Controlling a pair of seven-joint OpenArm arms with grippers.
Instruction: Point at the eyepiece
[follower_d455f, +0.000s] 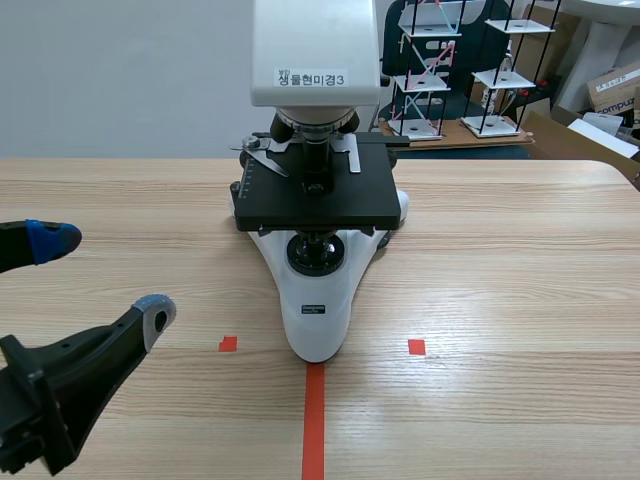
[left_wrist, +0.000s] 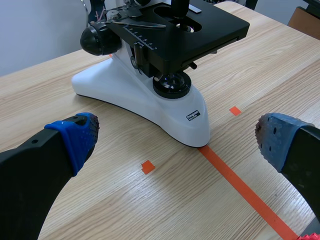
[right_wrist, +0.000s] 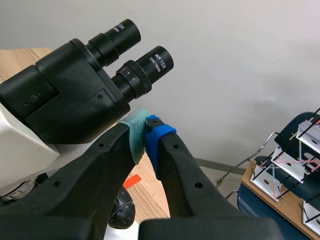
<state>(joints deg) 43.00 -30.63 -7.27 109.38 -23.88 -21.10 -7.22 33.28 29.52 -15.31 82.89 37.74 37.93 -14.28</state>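
Right wrist view tells the most: the right gripper (right_wrist: 145, 132) is clenched on nothing, its green and blue pads pressed flat together; its tips sit just under the eyepiece (right_wrist: 150, 67) marked WF10X, which stands at about twelve o'clock of them; whether pad and tube actually touch I cannot make out. A second eyepiece (right_wrist: 116, 40) lies beyond, at roughly eleven o'clock; both jut from the black binocular head (right_wrist: 60, 100), whose far side is cut off.

From the scene view the microscope (follower_d455f: 318, 300) stands mid-table on its white base, black stage (follower_d455f: 315, 205) above; the white upper body runs out of frame just over a small label (follower_d455f: 311, 78), so the eyepieces and the right arm fall outside this view. The left gripper (follower_d455f: 103, 278) hangs low over the wooden table (follower_d455f: 500, 300) at about eight o'clock of the base, fingers spread wide and holding nothing; most of that arm is cut off. An orange-red tape line (follower_d455f: 314, 420) runs from the base toward six o'clock. At one o'clock behind the table stand white wire racks (follower_d455f: 440, 70) and cardboard boxes (follower_d455f: 615, 90), only partly seen.
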